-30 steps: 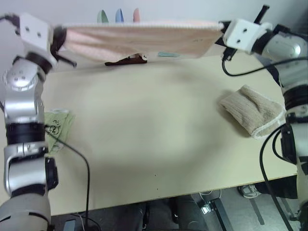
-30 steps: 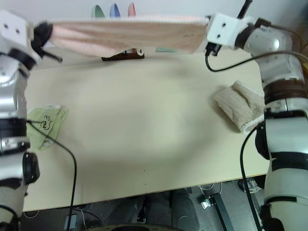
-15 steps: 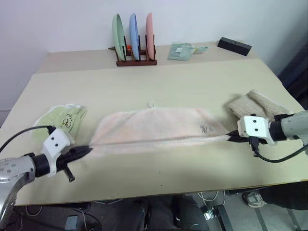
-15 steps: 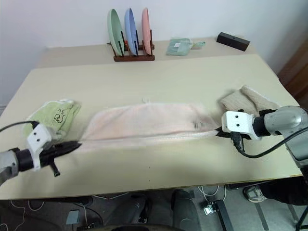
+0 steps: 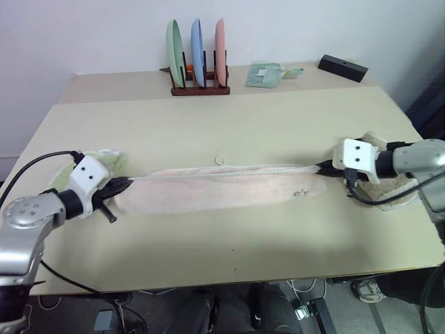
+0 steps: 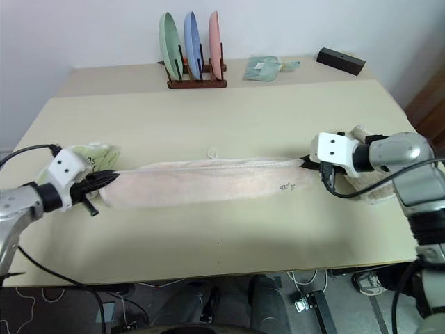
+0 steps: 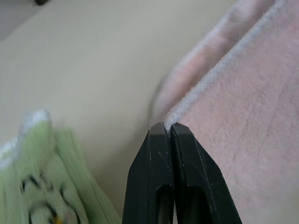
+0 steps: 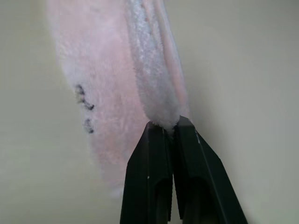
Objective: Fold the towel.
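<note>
Lowered flat — fluffy pink towel [image 5: 222, 188] (long strip), both claws [image 7: 169, 128] [image 8: 165, 125] pinching its ends

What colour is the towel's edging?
Whitish, on the pale pink towel; clearest in the right wrist view.

Beige table [image 5: 229, 122] against a plain white wall [image 5: 83, 31].

Pink towel [image 5: 222, 188] (folded lengthwise) across table
</note>
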Tool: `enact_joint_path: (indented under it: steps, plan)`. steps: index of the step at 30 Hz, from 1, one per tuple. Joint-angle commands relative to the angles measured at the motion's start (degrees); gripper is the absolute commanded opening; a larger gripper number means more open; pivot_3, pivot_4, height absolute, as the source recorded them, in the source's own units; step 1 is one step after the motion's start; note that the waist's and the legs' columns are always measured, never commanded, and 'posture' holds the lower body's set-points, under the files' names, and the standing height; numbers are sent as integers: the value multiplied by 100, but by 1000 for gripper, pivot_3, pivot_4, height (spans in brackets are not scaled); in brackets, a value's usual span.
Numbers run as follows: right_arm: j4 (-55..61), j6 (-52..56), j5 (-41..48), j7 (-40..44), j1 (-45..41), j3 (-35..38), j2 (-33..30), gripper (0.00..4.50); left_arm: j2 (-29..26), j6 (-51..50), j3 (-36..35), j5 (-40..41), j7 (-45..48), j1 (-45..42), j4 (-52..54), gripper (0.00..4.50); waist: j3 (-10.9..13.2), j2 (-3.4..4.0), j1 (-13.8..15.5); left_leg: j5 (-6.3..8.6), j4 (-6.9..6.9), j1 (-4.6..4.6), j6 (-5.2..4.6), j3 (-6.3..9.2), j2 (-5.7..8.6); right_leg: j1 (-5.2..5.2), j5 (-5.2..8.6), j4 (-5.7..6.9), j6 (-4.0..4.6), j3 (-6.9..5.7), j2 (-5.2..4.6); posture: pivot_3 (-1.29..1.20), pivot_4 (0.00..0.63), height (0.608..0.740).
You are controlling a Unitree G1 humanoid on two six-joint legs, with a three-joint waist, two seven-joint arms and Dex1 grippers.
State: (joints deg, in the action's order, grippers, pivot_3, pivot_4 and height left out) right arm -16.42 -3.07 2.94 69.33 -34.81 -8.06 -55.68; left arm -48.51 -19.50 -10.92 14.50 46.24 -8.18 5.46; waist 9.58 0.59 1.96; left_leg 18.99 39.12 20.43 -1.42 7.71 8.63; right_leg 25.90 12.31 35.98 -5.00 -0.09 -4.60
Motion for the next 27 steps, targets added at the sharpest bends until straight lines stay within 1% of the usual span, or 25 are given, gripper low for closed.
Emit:
enact_joint_path:
  steps: [1, 4, 9, 10, 12, 13, 17, 18, 19, 23, 24, 26, 27]
  plan:
    - [-560, -374, -313, -146, -364, -77, 198, 98, 92, 423, 260, -340, -81, -465, -580, 0, 0, 0, 7, 0, 0, 2, 0, 0, 0, 3, 0, 0, 0, 0, 0, 0, 150, 740]
    - [-1034, -657, -525, -271, -544, -193, 411, 98, 297, 673, 539, -566, -151, -903, -1150, 0, 0, 0, 16, 0, 0, 10, 1, -5, 0, 15, 0, 4, 0, 0, 0, 0, 150, 740]
    - [-1397, -825, -674, -403, -678, -194, 574, 98, 489, 798, 666, -660, -184, -1183, -1634, 0, 0, 0, 9, -1, 0, 16, 2, -9, 0, 29, 0, 10, 0, 2, 0, 0, 150, 740]
    - [-1411, -762, -672, -417, -691, -173, 591, 347, 521, 782, 637, -630, -189, -1193, -1666, 273, 0, 0, 5, -1, 0, 19, 2, -10, 0, 34, 0, 11, 0, 2, 0, 0, 150, 740]
    - [-1416, -681, -678, -471, -705, -136, 604, 1015, 581, 690, 573, -594, -257, -1225, -1728, 955, 0, 0, -2, -1, 0, 20, 2, -11, 0, 37, -1, 12, 0, 2, 0, 0, 150, 740]
    - [-1411, -682, -694, -521, -710, -119, 600, 1415, 613, 658, 537, -587, -314, -1242, -1761, 1382, 0, 0, -1, -1, 0, 20, 2, -11, 0, 37, -1, 12, 0, 2, 0, 0, 150, 740]
    - [-1318, -807, -766, -775, -661, -26, 514, 3497, 675, 881, 526, -877, -804, -1261, -1875, 3490, 0, -1, 2, -2, 1, 19, 3, -11, 0, 36, -1, 14, 0, 3, 0, 0, 150, 740]
    - [-1259, -829, -795, -935, -635, 56, 455, 3951, 723, 974, 488, -1033, -1160, -1316, -1982, 4019, 0, 0, 4, -2, 1, 20, 3, -11, 0, 37, -1, 14, 0, 3, 0, 0, 150, 740]
    - [-1191, -797, -807, -1081, -605, 144, 401, 3960, 801, 989, 403, -1064, -1430, -1364, -2039, 4435, 0, 0, 9, -2, 1, 20, 3, -11, 0, 36, -1, 14, 0, 3, 0, 0, 150, 740]
    - [-856, -593, -748, -1308, -437, 390, 262, 3960, 1027, 986, 198, -1011, -1908, -1429, -2026, 4435, -1, -1, 18, -2, 2, 21, 3, -12, 0, 38, -1, 14, 0, 4, 0, 0, 150, 740]
    - [-582, -273, -583, -1299, -298, 581, 190, 3960, 1124, 963, 135, -974, -2049, -1414, -1912, 4435, -1, -1, 28, -2, 2, 20, 3, -12, 0, 38, -1, 14, -1, 4, 0, 0, 150, 740]
    - [349, 1049, 314, -1018, 175, 1188, 96, 4491, 1323, 941, 97, -837, -2101, -1314, -1558, 4500, -2, -3, 45, -2, 3, 26, 3, -10, 0, 38, -1, 13, -1, 3, 0, 0, 150, 740]
    - [824, 1729, 762, -901, 448, 1462, 75, 4491, 1399, 922, 133, -736, -1975, -1236, -1344, 4500, -3, -5, 48, -2, 4, 30, 3, -8, 0, 40, -1, 12, -1, 1, -1, 0, 150, 740]
